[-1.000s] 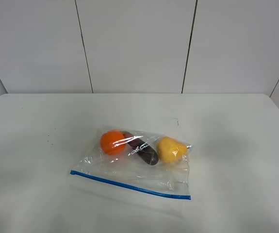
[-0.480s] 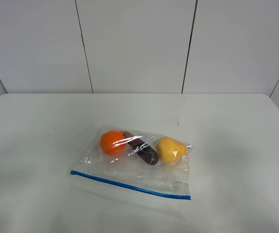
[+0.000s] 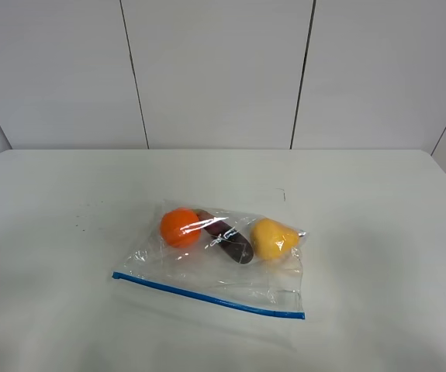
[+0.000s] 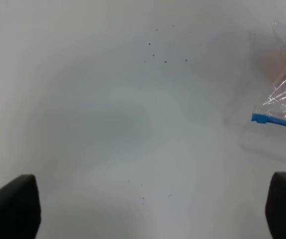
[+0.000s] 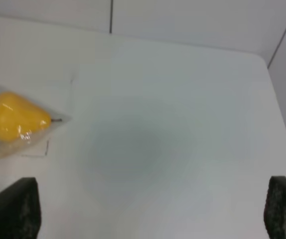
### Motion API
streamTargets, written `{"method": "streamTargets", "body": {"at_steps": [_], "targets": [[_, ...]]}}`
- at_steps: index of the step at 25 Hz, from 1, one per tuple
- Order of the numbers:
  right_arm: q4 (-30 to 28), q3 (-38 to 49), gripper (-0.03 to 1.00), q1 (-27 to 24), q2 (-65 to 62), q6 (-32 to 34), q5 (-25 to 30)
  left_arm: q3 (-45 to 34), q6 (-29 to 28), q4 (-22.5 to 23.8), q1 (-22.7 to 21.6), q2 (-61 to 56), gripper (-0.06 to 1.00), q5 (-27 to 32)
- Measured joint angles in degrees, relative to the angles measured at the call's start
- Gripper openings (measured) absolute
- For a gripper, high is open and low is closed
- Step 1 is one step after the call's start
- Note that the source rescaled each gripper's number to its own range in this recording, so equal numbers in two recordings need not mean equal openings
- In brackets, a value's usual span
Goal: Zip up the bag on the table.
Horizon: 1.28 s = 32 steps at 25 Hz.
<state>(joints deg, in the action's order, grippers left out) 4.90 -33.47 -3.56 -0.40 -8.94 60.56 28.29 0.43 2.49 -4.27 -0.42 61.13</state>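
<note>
Nothing has shifted since the earlier frames; bag and contents lie exactly as before, no arm in the high view.

Bag (image 3: 215, 260) lies flat on the table (image 3: 67, 178), near the front middle, crinkly clear plastic. Blue zipper strip (image 3: 207, 296) runs along its near edge, slanting down toward the right side of the high view. Whether the strip is sealed cannot be told. Inside, along the far edge: orange round item (image 3: 180, 226) at left, dark purple item (image 3: 230, 242) in the middle touching the orange one, yellow pear-shaped item (image 3: 273, 238) at right, just beside the purple one.

Left gripper (image 4: 147, 209): jaws spread wide, dark fingertips (image 4: 13, 206) at the frame corners, nothing between them, over bare table with small dark specks (image 4: 165, 61). Zipper end and bag corner sit off to one side, apart from the gripper.

Right gripper (image 5: 147, 211): jaws spread wide, holding nothing, over bare table. Yellow item visible at the bag's end, well apart from the fingertips.

Grey panelled wall (image 3: 215, 70) behind the table.
</note>
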Motion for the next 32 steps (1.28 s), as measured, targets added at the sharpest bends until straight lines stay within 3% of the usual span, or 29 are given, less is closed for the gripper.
{"method": "streamTargets", "body": {"at_steps": [7,32], "targets": [[0.16,5.14,1.00,0.00,0.02,0.57,-0.33,0.00,0.00,0.00,0.00,0.00,0.93,0.00],[0.22,5.33,1.00,0.00,0.02,1.92,-1.24,0.00,0.00,0.00,0.00,0.00,0.93,0.00]]}}
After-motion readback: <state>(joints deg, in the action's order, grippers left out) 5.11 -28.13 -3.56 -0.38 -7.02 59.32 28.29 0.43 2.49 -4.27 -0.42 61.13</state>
